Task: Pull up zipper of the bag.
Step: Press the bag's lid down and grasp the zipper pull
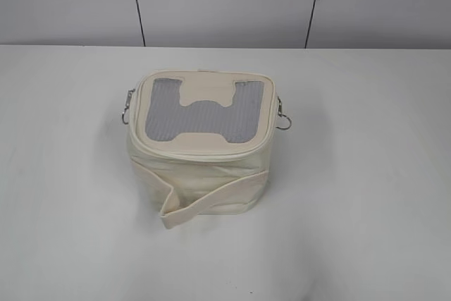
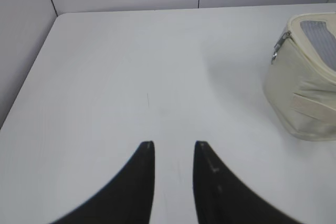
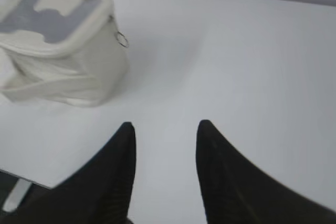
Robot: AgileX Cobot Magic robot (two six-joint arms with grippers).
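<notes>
The cream-white bag (image 1: pixel 201 167) stands in the middle of the white table, its cream lid with a grey mesh H patch facing up. The zipper (image 1: pixel 204 150) runs around the lid edge. A silver ring pull hangs at its left side (image 1: pixel 127 109) and another at its right side (image 1: pixel 283 119). The bag also shows in the left wrist view (image 2: pixel 302 82) and the right wrist view (image 3: pixel 63 51). My left gripper (image 2: pixel 174 144) is open and empty over bare table left of the bag. My right gripper (image 3: pixel 165 125) is open and empty to its right. Neither gripper shows in the exterior view.
The white table (image 1: pixel 366 174) ends at a grey panelled wall (image 1: pixel 225 1) behind the bag. Its left edge shows in the left wrist view (image 2: pixel 26 82). Its front edge shows in the right wrist view (image 3: pixel 21 177).
</notes>
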